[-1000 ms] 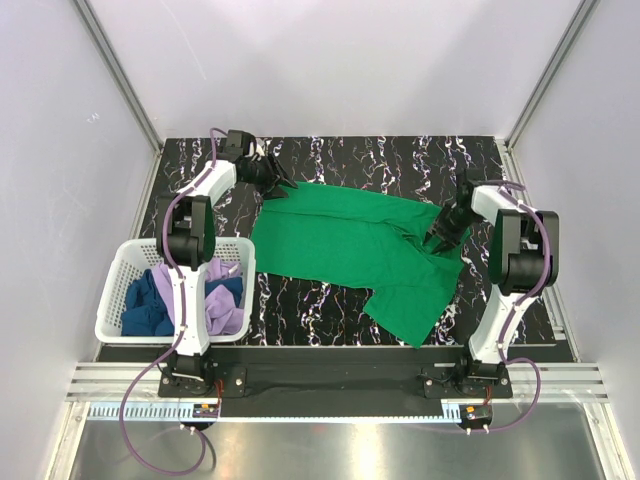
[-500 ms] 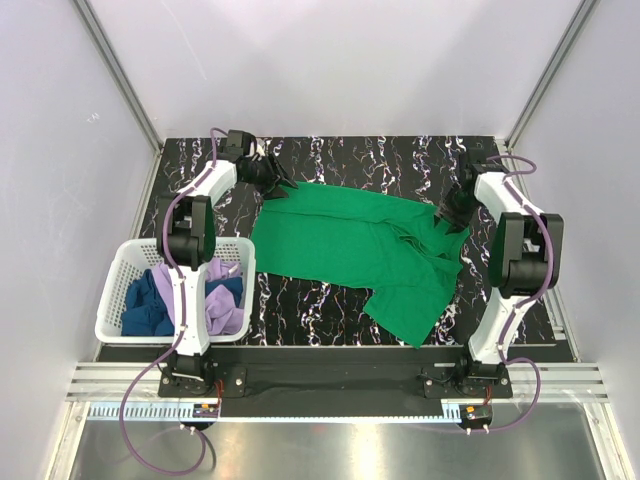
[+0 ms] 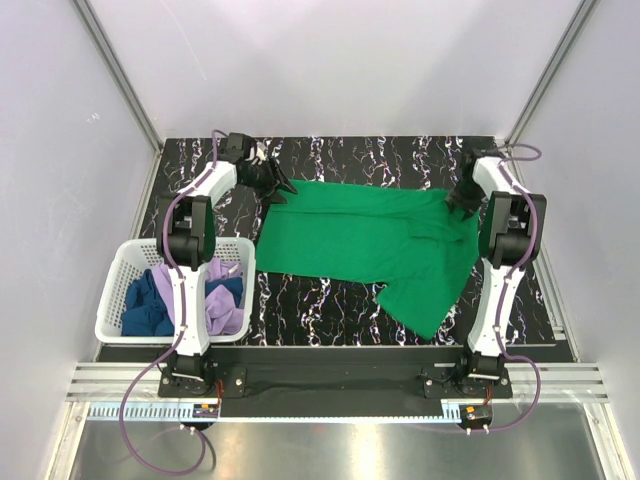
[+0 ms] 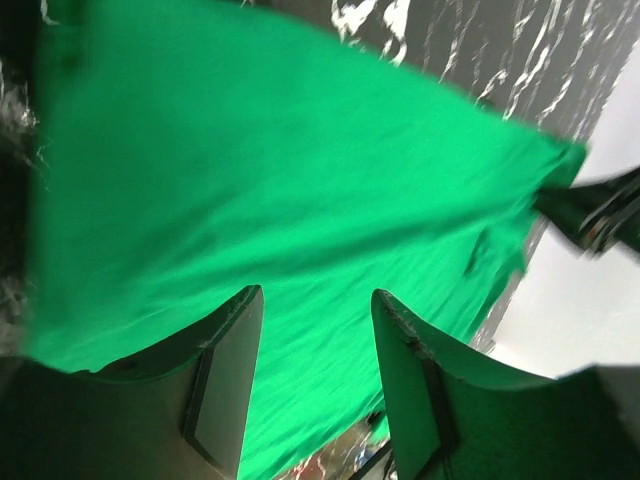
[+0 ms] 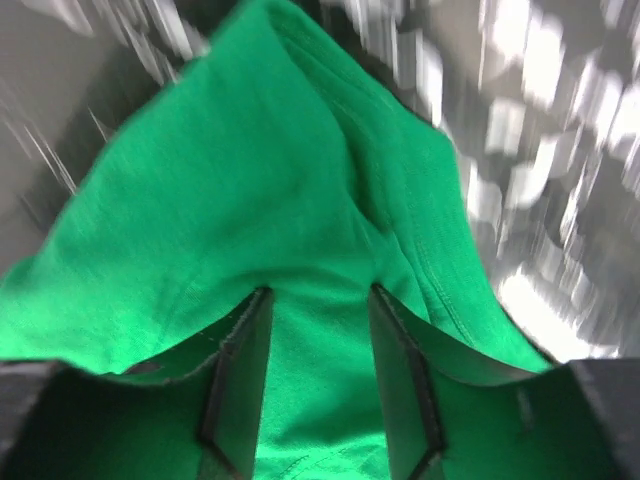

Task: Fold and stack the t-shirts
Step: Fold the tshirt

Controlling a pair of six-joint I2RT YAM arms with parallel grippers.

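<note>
A bright green t-shirt [image 3: 350, 235] lies spread across the black marbled table, one part trailing toward the near right. My left gripper [image 3: 278, 186] sits at its far left corner. In the left wrist view its jaws [image 4: 318, 293] stand apart over smooth green cloth [image 4: 300, 180]. My right gripper [image 3: 460, 203] rests on the far right corner. Its fingers [image 5: 320, 290] are parted, with the cloth [image 5: 250, 180] lying flat between them and puckering at the tips. A lilac t-shirt [image 3: 222, 312] and a dark blue one [image 3: 145, 305] lie crumpled in the basket.
The white lattice basket [image 3: 115, 265] stands at the near left, around the left arm's column. Grey walls with metal frame posts close in the table on three sides. A black rail runs along the near edge.
My right gripper has swung back and to the right, drawing the shirt's right corner outward so the cloth lies wider and flatter. The left gripper has hardly moved.
</note>
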